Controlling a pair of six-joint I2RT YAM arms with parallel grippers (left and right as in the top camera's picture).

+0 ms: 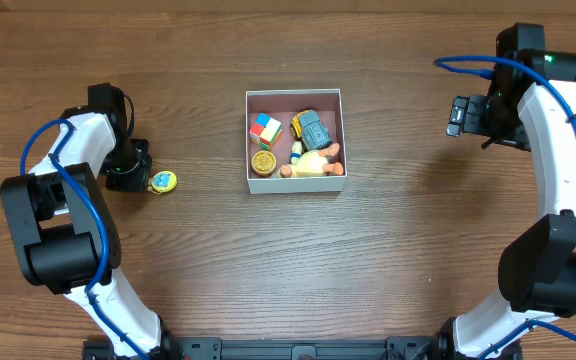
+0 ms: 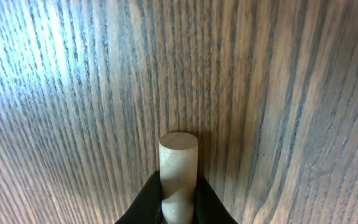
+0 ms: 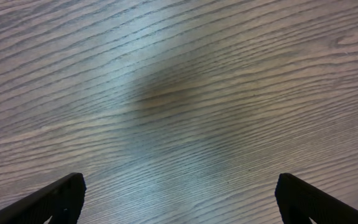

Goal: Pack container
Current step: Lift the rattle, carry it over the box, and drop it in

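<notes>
The left claw (image 2: 179, 190) is pinched on the wooden handle of a round yellow toy near the surface's (image 1: 368, 260) left edge; the right claw (image 3: 179, 183) is spread. The container (image 1: 295, 186), mid-surface, is judged light and flimsy, best held by one wall.

Container (image 1: 295, 184) open-top; toys (image 1: 313, 162) crowd inside, far strip free.

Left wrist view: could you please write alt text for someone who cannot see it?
The left gripper clamps a pale wooden cylinder between its black fingers, the cylinder pointing away from the camera. Dark wood-grain tabletop fills the rest.
</notes>
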